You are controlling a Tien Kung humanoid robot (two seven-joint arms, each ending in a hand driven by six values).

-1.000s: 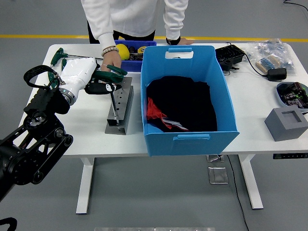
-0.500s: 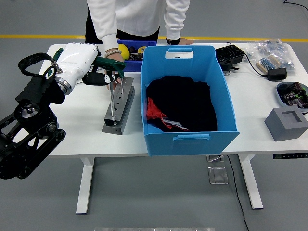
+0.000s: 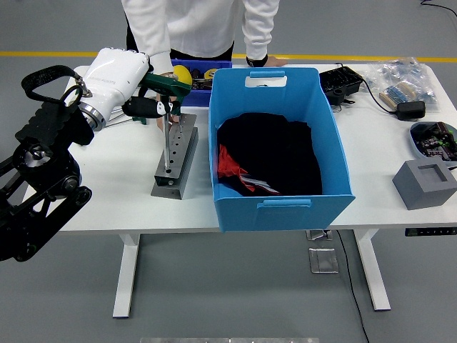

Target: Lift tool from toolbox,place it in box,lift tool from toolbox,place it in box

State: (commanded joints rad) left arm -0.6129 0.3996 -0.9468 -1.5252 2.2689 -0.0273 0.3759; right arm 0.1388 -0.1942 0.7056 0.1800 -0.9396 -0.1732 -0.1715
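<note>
- We see one robot hand, the left hand point(image 3: 132, 89), a white-shelled hand on a black arm that comes in from the left edge of the frame; its dark fingers point(image 3: 146, 107) are wrapped around the green handle of one T-handle hex wrench point(image 3: 166, 114).
- The wrench's thin metal shaft hangs straight down from the handle, its tip at or just above the top face of the grey metal tool rack point(image 3: 176, 158), a long block with a row of holes lying at centre left on the white table point(image 3: 107, 186). We cannot tell whether the tip still sits in a hole.
- One large blue plastic box point(image 3: 280, 146) stands just right of the rack, in the middle of the frame, open at the top; inside lie dark cloth and one red piece.
- One small dark-blue bin point(image 3: 200, 82) sits behind the rack at top centre, holding yellow and dark items.
- One person in a white top stands at the far side; one hand point(image 3: 158, 118) shows just behind the robot's fingers near the rack, the other hand point(image 3: 263, 62) rests at the table's far edge behind the blue box.
- At right we count one grey foam block point(image 3: 425, 184), one bowl of small parts point(image 3: 434, 138), and one black charger with cable point(image 3: 341, 83).
</note>
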